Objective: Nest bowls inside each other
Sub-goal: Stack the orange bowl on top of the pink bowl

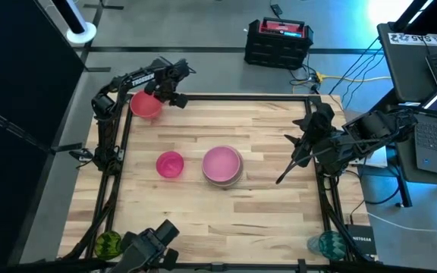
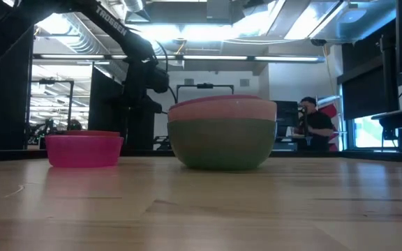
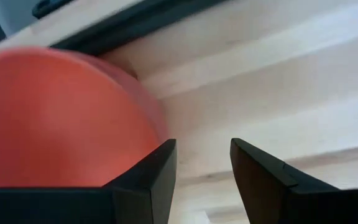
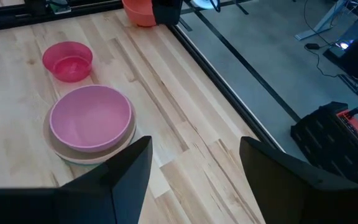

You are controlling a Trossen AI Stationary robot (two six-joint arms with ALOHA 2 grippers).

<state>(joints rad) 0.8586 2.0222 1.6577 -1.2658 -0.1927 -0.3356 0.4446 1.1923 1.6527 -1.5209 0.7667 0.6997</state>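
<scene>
— What's nearest the front edge of the worktop?

— Two patterned cups, a green cup at the front left corner and a teal cup at the front right corner.

— And in the middle?

— A stack of bowls: a green one at the bottom, a pale peach one in it, a lilac-pink one on top. Just to its left, apart from it, sits a magenta bowl, upright on the wood.

— Are the arms on any of those?

— No. The right gripper hangs over the right edge, well clear of the stack, its two fingers spread wide with nothing between them.

— And farther back?

— At the back left corner is the coral-pink bowl, against the black frame. The left gripper is beside it, on the side toward the middle of the back edge. Its fingers stand apart, and the bowl's rim appears next to one of them. Whether that finger touches the rim, I can't tell from here; the bowl looks tilted, but I wouldn't swear to it.

— Anything beyond the table?

— A person sits in the room behind, and a red and black case stands on the floor.
</scene>
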